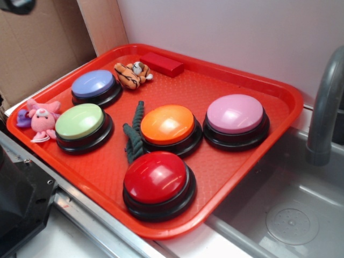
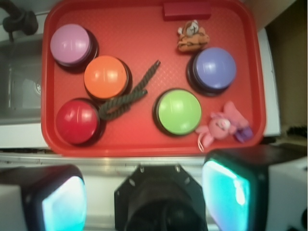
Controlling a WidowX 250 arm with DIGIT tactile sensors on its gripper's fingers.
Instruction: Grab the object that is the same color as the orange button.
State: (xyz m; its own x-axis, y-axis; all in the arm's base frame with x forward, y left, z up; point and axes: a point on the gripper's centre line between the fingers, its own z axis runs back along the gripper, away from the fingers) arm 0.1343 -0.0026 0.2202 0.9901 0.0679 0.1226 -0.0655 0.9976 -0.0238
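The small orange plush tiger with black stripes lies near the far edge of the red tray, beside the blue button. In the wrist view the tiger is at the upper right. The orange button sits mid-tray; in the wrist view the orange button is left of centre. My gripper is open and empty, high above and off the near edge of the tray. Its cyan-padded fingers stand wide apart at the bottom of the wrist view.
Also on the tray are a red button, pink button, green button, blue button, a red block, a dark green rope and a pink plush animal. A sink and faucet are on the right.
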